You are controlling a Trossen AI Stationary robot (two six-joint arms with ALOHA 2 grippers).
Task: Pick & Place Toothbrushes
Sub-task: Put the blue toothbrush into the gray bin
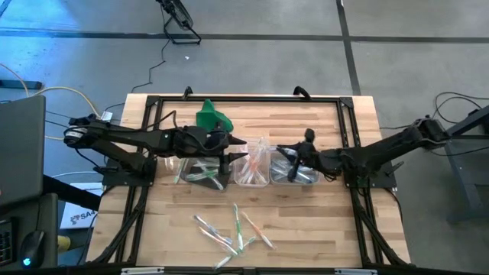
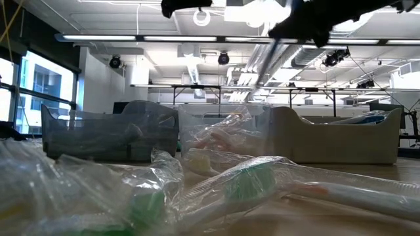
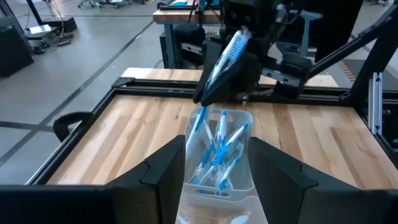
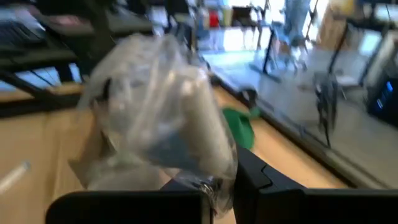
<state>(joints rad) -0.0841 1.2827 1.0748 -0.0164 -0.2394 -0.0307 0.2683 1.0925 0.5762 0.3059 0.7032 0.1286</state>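
Three clear tubs stand in a row mid-table: the left tub [image 1: 200, 169] holds green toothbrushes, the middle tub [image 1: 252, 172] orange-pink ones, and the right tub [image 3: 219, 155] blue ones. Several more toothbrushes [image 1: 229, 229] lie loose on the wood near the front edge. My right gripper [image 1: 285, 153] is above the right tub, shut on a wrapped blue toothbrush [image 3: 224, 62]. My left gripper [image 3: 217, 180] is open above the middle tub, facing the right tub, with nothing between its fingers. My right gripper pinches the wrapped blue toothbrush between its two fingers [image 3: 231, 78], somewhere along its middle, coming about level from the table's right. The clear wrapper [image 4: 161, 112] bulges ahead of the fingers. The brush slants, its upper end [image 3: 240, 38] above the fingers and its lower end [image 3: 200, 118] at the tub's rim.
A green cloth-like lump [image 1: 212, 117] lies behind the left tub, toward the far edge. A black frame [image 1: 252, 99] runs around the tabletop. Bare wood lies between the tubs and the loose toothbrushes.
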